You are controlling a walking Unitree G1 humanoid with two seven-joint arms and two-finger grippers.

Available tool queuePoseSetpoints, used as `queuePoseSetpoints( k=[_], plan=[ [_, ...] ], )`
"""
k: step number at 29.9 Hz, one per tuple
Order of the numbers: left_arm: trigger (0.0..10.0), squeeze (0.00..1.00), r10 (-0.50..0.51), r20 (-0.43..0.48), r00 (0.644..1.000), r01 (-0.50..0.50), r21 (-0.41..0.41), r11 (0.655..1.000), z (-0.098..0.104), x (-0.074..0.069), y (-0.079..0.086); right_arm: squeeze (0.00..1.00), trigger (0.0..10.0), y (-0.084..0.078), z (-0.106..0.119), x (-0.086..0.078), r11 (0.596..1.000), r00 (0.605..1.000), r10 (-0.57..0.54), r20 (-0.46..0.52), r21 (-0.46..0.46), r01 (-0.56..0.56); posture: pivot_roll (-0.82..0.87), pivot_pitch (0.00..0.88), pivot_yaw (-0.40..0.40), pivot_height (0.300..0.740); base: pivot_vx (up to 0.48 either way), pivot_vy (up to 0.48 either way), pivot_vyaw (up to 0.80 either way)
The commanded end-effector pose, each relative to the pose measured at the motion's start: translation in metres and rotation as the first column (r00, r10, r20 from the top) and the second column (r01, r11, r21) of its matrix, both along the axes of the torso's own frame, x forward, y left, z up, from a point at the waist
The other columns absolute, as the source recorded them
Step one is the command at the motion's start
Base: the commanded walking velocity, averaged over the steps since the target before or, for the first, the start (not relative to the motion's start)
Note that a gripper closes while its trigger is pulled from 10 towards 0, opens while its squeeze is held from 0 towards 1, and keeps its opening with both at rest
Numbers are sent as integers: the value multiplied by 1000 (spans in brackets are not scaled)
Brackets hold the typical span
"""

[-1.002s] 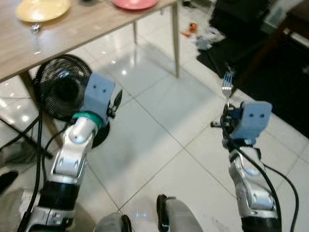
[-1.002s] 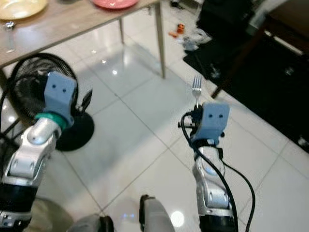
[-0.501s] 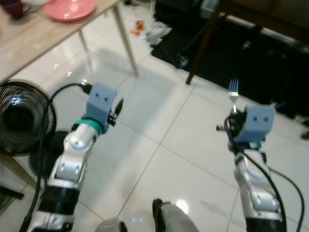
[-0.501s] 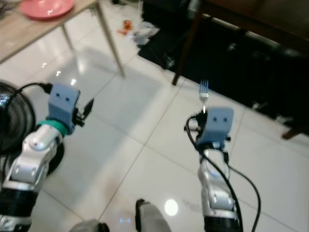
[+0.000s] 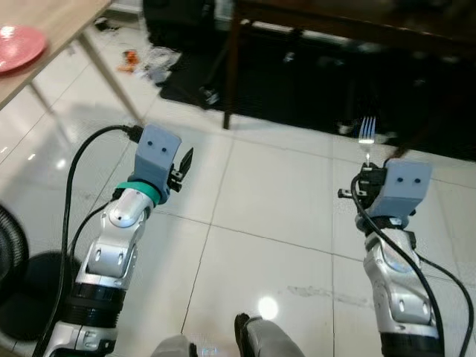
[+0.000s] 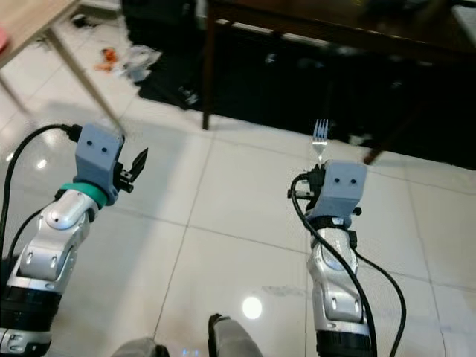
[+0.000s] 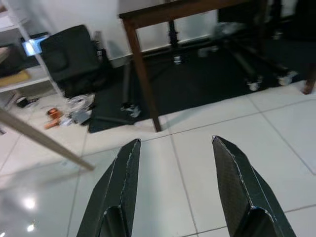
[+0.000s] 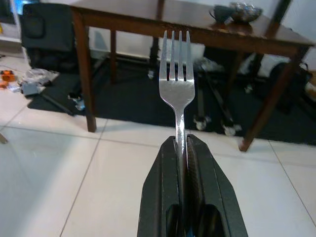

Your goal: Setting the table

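My right gripper [image 8: 180,143] is shut on a silver fork [image 8: 177,84], held upright with its tines pointing up and forward; the same fork [image 5: 366,135] rises above the blue wrist block at the right. My left gripper [image 7: 174,148] is open with nothing between its black fingers [image 7: 123,182] and is raised over the white tiled floor at the left [image 5: 184,160]. A dark wooden table [image 8: 197,24] stands ahead, with a grey cup [image 8: 219,12] and a metal bowl [image 8: 243,9] on its top. A pink plate [image 5: 16,49] lies on the light wooden table [image 5: 52,30] at far left.
A dark rug [image 5: 297,82] lies under the dark table, whose front legs [image 5: 232,82] stand off it. A black bag [image 7: 69,59] and small litter [image 5: 145,58] sit by the wall. A black cable [image 5: 78,186] loops beside my left arm. White tiles [image 5: 275,216] stretch ahead.
The camera has swung right: the light table, pink plate and black fan have slid off to the left, and the dark table has come into view ahead. Both arms have moved along with it.
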State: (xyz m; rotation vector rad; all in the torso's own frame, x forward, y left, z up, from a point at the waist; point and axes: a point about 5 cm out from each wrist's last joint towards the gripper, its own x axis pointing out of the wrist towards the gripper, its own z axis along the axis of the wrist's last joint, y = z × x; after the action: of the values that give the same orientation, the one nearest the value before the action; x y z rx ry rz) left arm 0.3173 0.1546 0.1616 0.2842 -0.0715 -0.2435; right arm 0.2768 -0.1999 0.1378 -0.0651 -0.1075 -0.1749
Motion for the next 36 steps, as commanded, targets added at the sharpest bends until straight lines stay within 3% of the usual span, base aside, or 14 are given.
queuePoseSetpoints(
  k=[1,11,19,36],
  plan=[
    [10000,0,1,-24,1000,-1,2,1000,-7,-1,-1,0,10000,-3,-2,-2,1000,1000,-5,-6,6,5,-3,56,24,740,0,0,-800],
    [10000,0,-17,-9,1000,17,-24,1000,-3,3,-8,0,10000,-5,5,-3,998,1000,-8,22,-55,9,-20,59,34,740,0,0,-800],
    [10000,0,-36,-12,999,36,-23,999,-3,4,-9,0,10000,-3,11,-1,990,997,78,23,-122,-74,-23,61,37,740,0,0,-800],
    [10000,0,-49,13,999,49,-32,998,-1,5,-16,0,10000,-6,15,2,996,997,65,34,-59,-63,-26,62,33,740,49,0,-706]
  ],
)
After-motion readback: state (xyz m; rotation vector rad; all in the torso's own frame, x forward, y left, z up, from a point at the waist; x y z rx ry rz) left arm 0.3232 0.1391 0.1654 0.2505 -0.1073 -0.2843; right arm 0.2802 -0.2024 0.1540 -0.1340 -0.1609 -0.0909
